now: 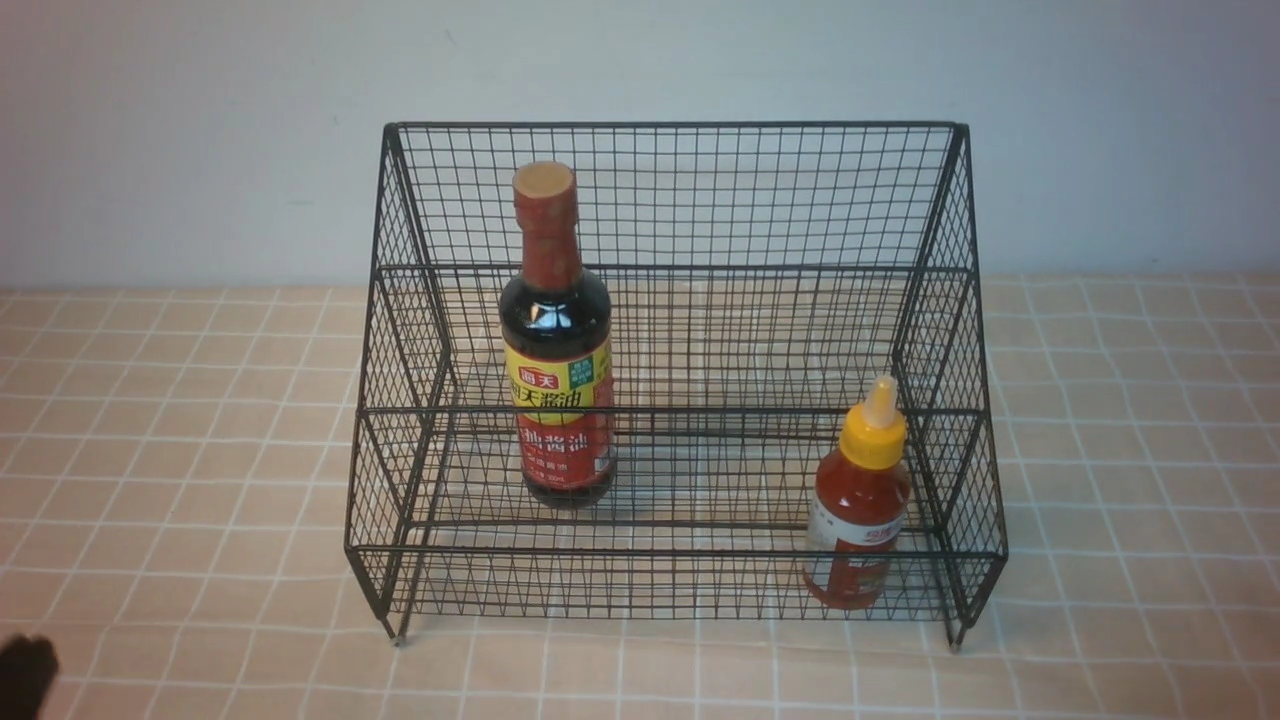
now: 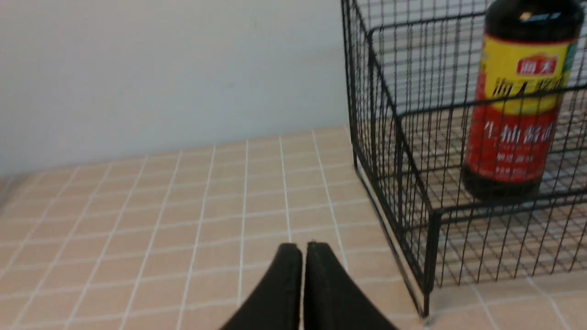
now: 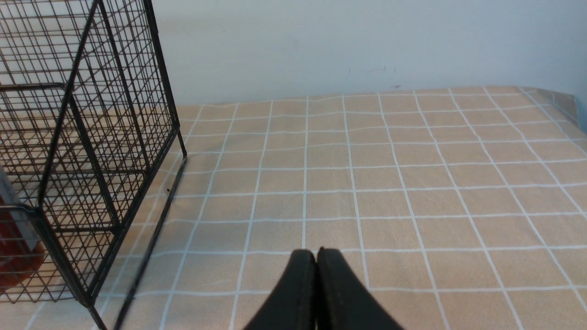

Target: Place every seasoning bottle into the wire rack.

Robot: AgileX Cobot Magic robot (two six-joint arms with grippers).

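Observation:
The black wire rack (image 1: 680,126) stands mid-table. The tall dark soy-sauce bottle (image 1: 556,340) stands upright inside it on the raised back tier, left of centre; it also shows in the left wrist view (image 2: 523,114). The short red-sauce bottle (image 1: 860,500) with its yellow nozzle cap stands upright on the low front tier at the right end; a sliver shows in the right wrist view (image 3: 13,256). My left gripper (image 2: 302,247) is shut and empty, low over the table left of the rack (image 2: 372,114); its dark tip shows in the front view (image 1: 25,672). My right gripper (image 3: 316,252) is shut and empty, right of the rack (image 3: 168,91).
A beige tiled cloth (image 1: 1130,450) covers the table up to a pale wall (image 1: 200,140) close behind the rack. The cloth's far right corner (image 3: 564,98) shows in the right wrist view. The rack's small feet (image 1: 398,636) rest on the cloth.

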